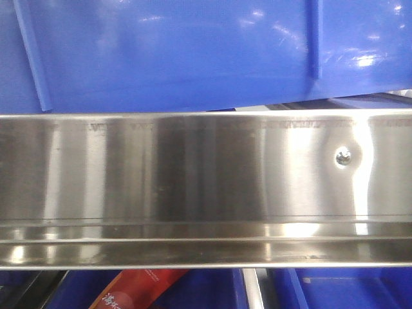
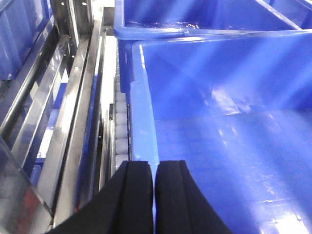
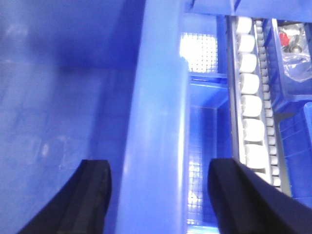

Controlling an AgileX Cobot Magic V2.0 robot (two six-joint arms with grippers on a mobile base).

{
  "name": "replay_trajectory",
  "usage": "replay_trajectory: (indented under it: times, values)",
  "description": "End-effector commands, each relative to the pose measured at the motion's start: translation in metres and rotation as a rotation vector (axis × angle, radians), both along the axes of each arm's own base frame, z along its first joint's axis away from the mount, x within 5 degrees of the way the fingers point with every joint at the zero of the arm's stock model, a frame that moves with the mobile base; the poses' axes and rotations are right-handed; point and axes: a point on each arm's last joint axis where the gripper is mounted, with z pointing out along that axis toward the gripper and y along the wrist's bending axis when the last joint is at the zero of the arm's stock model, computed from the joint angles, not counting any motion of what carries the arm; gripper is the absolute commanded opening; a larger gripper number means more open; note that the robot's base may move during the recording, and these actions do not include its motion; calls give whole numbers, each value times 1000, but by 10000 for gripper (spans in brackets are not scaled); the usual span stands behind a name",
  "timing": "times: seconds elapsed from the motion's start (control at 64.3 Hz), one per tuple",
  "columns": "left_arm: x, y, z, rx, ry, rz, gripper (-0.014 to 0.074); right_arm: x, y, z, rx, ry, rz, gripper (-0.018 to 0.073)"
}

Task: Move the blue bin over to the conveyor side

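Note:
The blue bin fills the top of the front view with its glossy wall. In the left wrist view its inside spreads to the right, and its pale rim runs up from my left gripper. That gripper is shut, with only a thin blue sliver between its black fingers. It sits over the rim, and I cannot tell whether it touches. My right gripper is open and straddles the bin's rim, one finger inside the bin and one outside. The conveyor is beside the bin.
A brushed-steel rail with a screw crosses the front view, with a red packet and blue bins below. Another blue bin stands behind. White rollers run beside the bin, steel rails on its left.

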Motion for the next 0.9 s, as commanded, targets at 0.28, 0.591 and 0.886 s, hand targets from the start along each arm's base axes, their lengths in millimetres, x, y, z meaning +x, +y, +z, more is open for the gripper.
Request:
replay_trajectory:
  times: [0.28,0.591,0.886]
  values:
    - [0,-1,3,-15,-13,-4,13,-11,-5,14,-3,-52,3,319]
    - [0,-1,3,-15,-13,-4,13,-14,-6,19,-3,-66,8,319]
    - [0,-3,3,-36,-14,-13,13,-7,-4,14,-10,-70,20,319]
